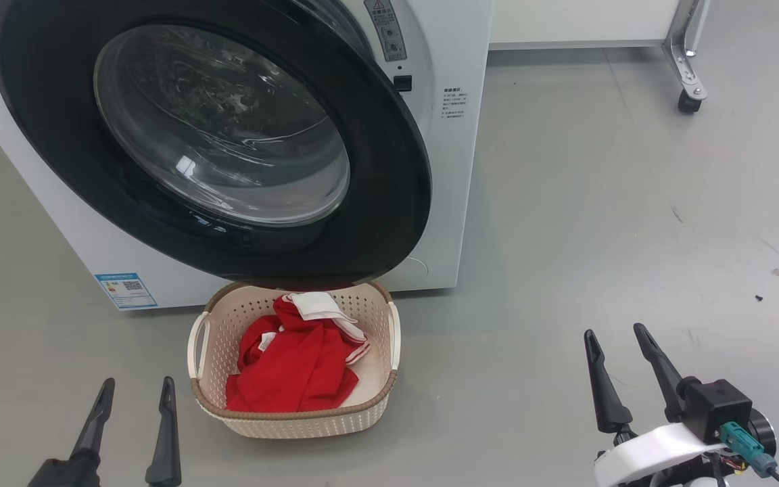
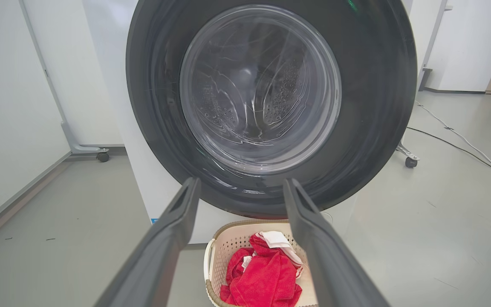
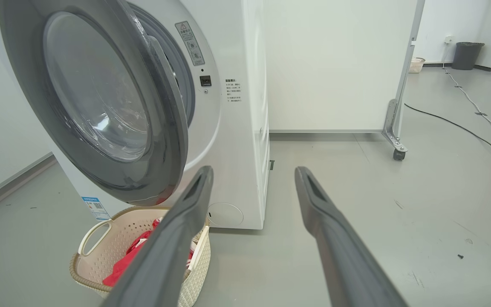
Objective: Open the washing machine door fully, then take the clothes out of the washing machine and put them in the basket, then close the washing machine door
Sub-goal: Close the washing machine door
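The washing machine door [image 1: 389, 203], black-rimmed with a clear glass bowl, stands ajar, swung partway out from the white washing machine [image 1: 454, 169]; the right wrist view shows the gap behind the door [image 3: 160, 128]. Below the door, the cream basket [image 1: 295, 414] sits on the floor with the red clothes [image 1: 295, 368] inside it. My left gripper [image 1: 138, 382] is open and holds nothing, just left of the basket. My right gripper [image 1: 614, 330] is open and holds nothing, well right of the basket. In the left wrist view, my left gripper [image 2: 242, 181] faces the door [image 2: 377, 85], with the basket [image 2: 228, 243] below.
A white wheeled panel with a caster [image 1: 690, 95] stands right of the machine. Cables [image 3: 463, 128] run across the grey floor further right, and a dark bin [image 3: 466, 55] stands by the far wall. Open floor lies in front of my right gripper.
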